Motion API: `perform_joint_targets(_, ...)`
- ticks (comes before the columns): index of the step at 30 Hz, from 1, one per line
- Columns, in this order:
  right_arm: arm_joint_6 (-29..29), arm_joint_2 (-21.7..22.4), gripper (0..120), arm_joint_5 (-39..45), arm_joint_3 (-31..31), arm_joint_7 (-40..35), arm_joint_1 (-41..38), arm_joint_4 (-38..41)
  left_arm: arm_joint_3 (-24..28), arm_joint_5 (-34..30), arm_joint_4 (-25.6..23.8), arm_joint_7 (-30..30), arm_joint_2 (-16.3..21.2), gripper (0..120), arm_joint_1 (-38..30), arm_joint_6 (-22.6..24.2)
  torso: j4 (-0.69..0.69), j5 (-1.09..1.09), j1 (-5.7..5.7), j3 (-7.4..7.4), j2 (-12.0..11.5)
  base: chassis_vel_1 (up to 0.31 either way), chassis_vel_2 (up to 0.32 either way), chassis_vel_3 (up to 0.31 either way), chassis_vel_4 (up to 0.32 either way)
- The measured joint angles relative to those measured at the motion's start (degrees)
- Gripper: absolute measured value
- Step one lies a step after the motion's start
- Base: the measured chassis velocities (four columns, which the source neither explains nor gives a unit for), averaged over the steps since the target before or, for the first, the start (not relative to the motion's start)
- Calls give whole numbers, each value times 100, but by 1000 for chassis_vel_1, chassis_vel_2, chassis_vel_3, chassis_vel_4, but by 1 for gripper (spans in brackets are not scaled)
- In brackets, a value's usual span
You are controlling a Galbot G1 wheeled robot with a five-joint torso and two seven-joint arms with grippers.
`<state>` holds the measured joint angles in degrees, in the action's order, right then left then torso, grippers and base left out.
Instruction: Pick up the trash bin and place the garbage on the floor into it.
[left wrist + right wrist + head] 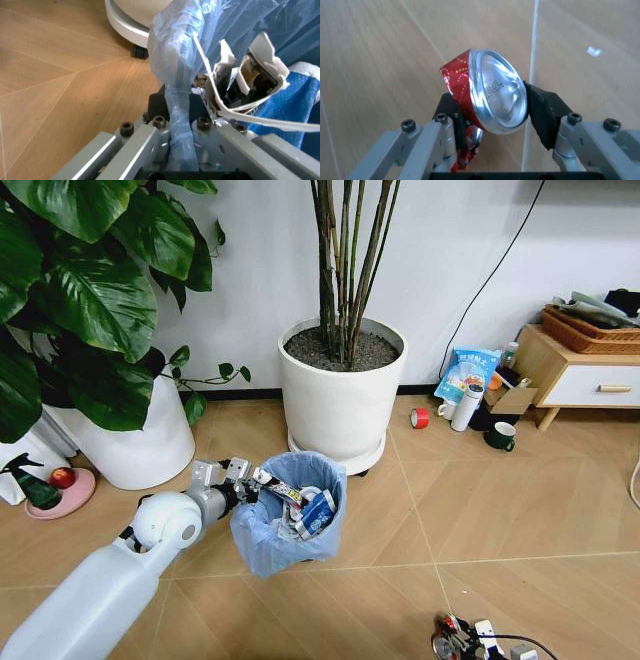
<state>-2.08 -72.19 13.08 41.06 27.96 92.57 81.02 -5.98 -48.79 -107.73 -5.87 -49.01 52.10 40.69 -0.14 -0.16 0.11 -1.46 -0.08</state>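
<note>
Nearest us, our right gripper (492, 112) has its fingers clamped on the crushed red can (487, 95), low over the floor (520, 510). Farther off, our left gripper (250, 477) pinches the trash bin (290, 515) liner; we should keep it level and carry the can squarely above its mouth.

Bright, even indoor light w/ soft shadows; wrist views blur close up, glare on can (497, 97) lid.

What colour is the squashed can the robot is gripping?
Red with small gold dots and a silver end, clearest in the right wrist view: the can, clamped in the right gripper.
</note>
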Motion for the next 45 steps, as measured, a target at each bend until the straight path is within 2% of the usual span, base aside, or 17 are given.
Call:
perform_joint_targets(8,-156,54,36,582,309,-56,-42,940,33,7,-9,2,-7,0,15,-4,0,0,0,0,0,0,0,0,0)
perform_joint_targets(12,-477,504,36,1177,355,-268,-229,1929,64,21,-6,8,-37,0,3,-4,0,-1,0,0,0,0,0,0,0)
perform_joint_targets(13,-477,504,36,1177,355,-268,-229,1929,64,21,-6,8,-37,0,3,-4,0,-1,0,0,0,0,0,0,0)
perform_joint_targets(16,-802,1028,36,1548,190,-484,-620,2489,95,29,17,13,-62,0,-9,-3,1,-1,0,0,0,0,0,0,0)
perform_joint_targets(17,-802,1028,36,1548,190,-484,-620,2489,95,29,17,13,-62,0,-9,-3,1,-1,0,0,0,0,0,0,0)
perform_joint_targets(21,-1123,1734,36,2027,-450,-840,-1341,2834,174,32,64,16,-91,0,-76,4,1,1,0,-1,0,0,0,0,0)
perform_joint_targets(27,-1437,2193,36,2496,-1024,-928,-2205,2957,276,29,154,33,-123,0,-197,4,0,-1,0,-1,0,0,0,0,0)
perform_joint_targets(30,-1622,2399,36,2909,-1587,-1015,-2930,3140,346,20,199,50,-135,0,-261,16,1,-2,1,-1,0,0,0,0,0)
perform_joint_targets(31,-1622,2399,36,2909,-1587,-1015,-2930,3140,346,20,199,50,-135,0,-261,16,1,-2,1,-1,0,0,0,0,0)
perform_joint_targets(35,-1851,2430,36,3392,-2350,-1174,-3628,3382,434,-2,232,54,-156,0,-325,30,1,-2,0,0,0,0,0,0,0)
perform_joint_targets(36,-1851,2430,36,3392,-2350,-1174,-3628,3382,434,-2,232,54,-156,0,-325,30,1,-2,0,0,0,0,0,0,0)
perform_joint_targets(39,-1945,2393,36,3530,-3072,-1240,-4098,3430,503,-16,260,60,-160,0,-388,34,2,-1,1,0,0,0,0,0,0)
perform_joint_targets(40,-1945,2393,36,3530,-3072,-1240,-4098,3430,503,-16,260,60,-160,0,-388,34,2,-1,1,0,0,0,0,0,0)
perform_joint_targets(42,-1948,2386,36,3502,-3497,-1257,-4335,3349,535,-19,286,87,-188,0,-430,33,1,-3,0,0,0,0,0,0,0)
perform_joint_targets(45,-1948,2382,36,3483,-3576,-1259,-4376,3324,542,-21,289,92,-195,0,-435,33,1,-2,1,0,0,0,0,0,0)
